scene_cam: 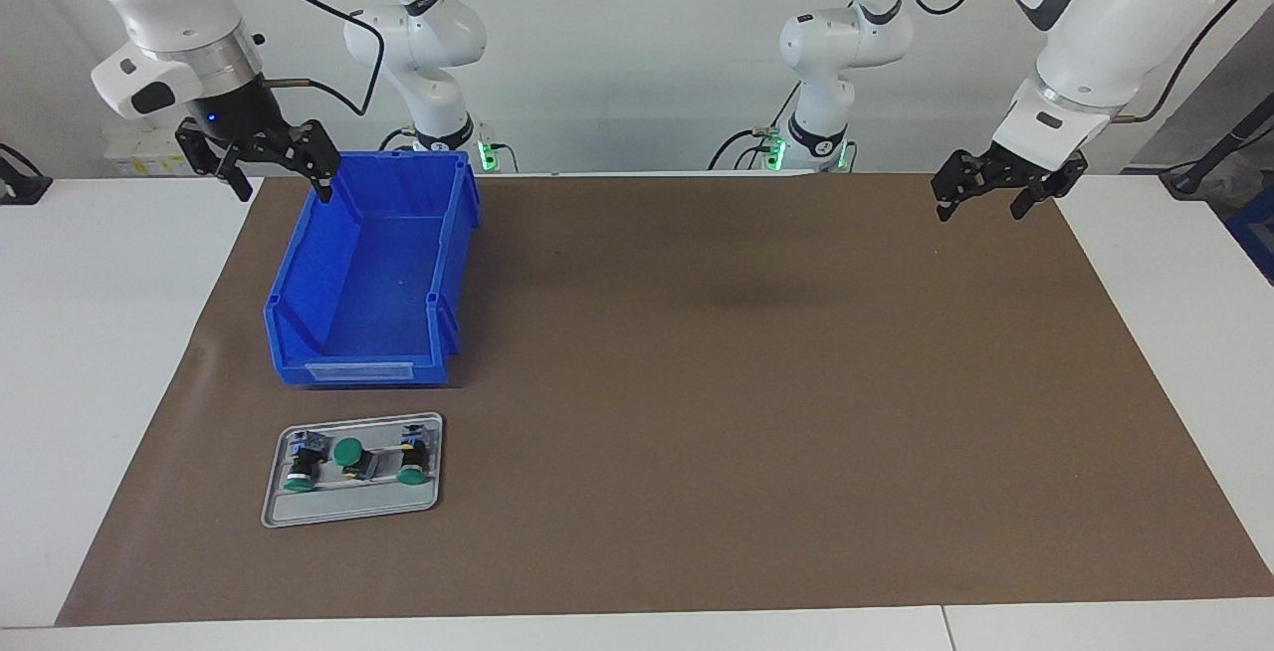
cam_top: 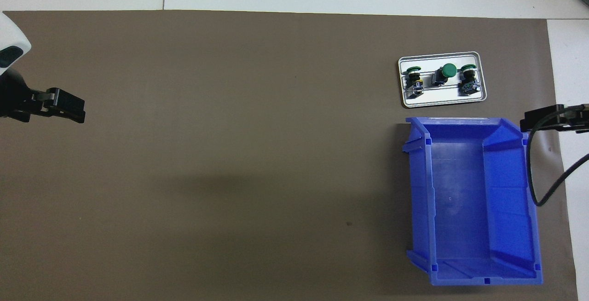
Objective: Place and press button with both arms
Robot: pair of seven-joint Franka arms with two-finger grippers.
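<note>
Buttons: we see three green-capped buttons (scene_cam: 348, 454) lying in a grey tray (scene_cam: 350, 510), toward the right arm's end, farther from the robots than the blue bin (scene_cam: 373, 273).
Right gripper (scene_cam: 281, 175): raised beside the bin, fingers spread, empty.
Left gripper (scene_cam: 980, 203): raised over the brown mat's (scene_cam: 746, 382) edge, fingers spread, empty.

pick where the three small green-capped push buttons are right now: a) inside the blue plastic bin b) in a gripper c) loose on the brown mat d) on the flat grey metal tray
d: all three green-capped push buttons lie on the flat grey metal tray, and the blue plastic bin beside it holds nothing.
</note>
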